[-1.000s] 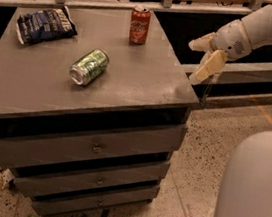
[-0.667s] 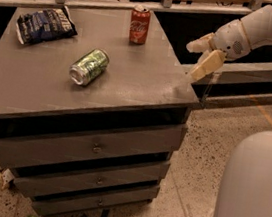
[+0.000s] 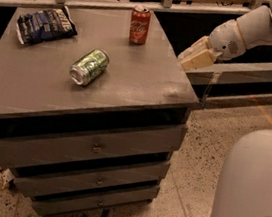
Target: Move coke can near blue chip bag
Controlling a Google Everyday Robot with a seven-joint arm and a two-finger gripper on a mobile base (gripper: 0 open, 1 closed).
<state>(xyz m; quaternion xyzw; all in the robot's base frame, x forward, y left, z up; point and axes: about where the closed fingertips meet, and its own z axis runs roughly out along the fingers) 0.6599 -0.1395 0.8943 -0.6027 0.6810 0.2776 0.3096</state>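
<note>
Hovering the gripper (image 3: 196, 57) just off the right edge of the cabinet top (image 3: 129, 87), grip width being impossible to tell, with the coke can (image 3: 139, 25) standing upright near the back edge, well apart from the blue chip bag (image 3: 45, 26).

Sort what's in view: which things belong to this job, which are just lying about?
Job: coke can, upright at back; blue chip bag, back left corner; hand, off the cabinet's right edge.
Lying about: green can, on its side, mid-top.
</note>
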